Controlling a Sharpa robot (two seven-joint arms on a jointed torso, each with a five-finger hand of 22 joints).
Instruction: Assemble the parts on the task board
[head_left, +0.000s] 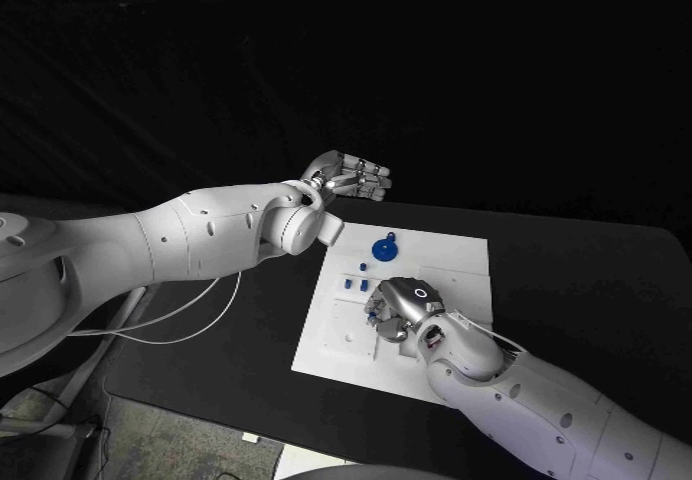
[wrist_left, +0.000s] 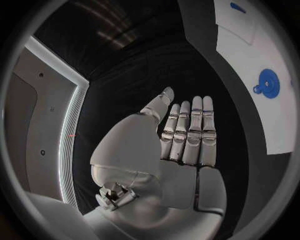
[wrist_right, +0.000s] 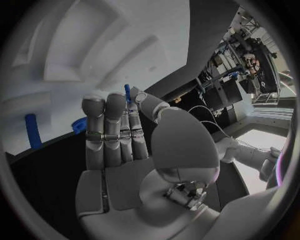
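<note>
Currently, one task board (head_left: 454, 262) carries one round blue part (head_left: 385, 249). Left robot hand (head_left: 351, 178) released, above the table (head_left: 577, 270). Right robot hand (head_left: 400, 303) pinches one thin blue part (wrist_right: 127, 93).

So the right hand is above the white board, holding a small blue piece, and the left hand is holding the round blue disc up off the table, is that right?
Not quite. The left hand holds nothing: the left wrist view shows its fingers straight and bare. The round blue disc lies on the white board, as the head view shows. The right hand is above the board, holding a small blue piece.
</note>
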